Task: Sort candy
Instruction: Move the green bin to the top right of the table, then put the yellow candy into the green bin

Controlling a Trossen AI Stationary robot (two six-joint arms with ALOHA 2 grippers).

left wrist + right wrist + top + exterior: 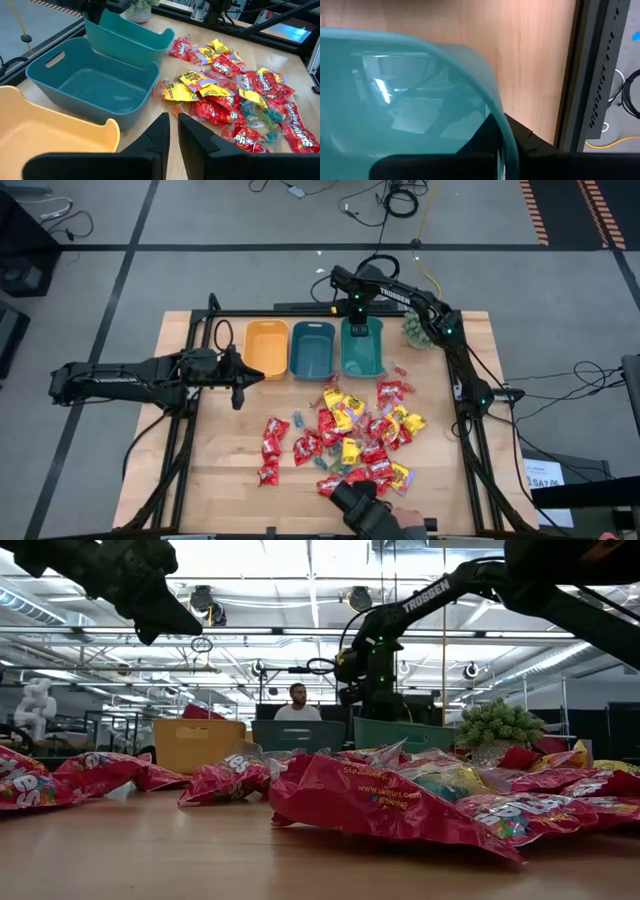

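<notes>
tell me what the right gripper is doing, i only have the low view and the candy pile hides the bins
Observer: The right gripper is shut on the far rim of the teal bin.
Operator: anything sorted yet
Observer: The blue bin next to it is empty inside.
Operator: and the left arm
Observer: The left gripper hovers by the orange bin, fingers almost together and holding nothing. The candy lies loose on the table in front of the bins.
</notes>
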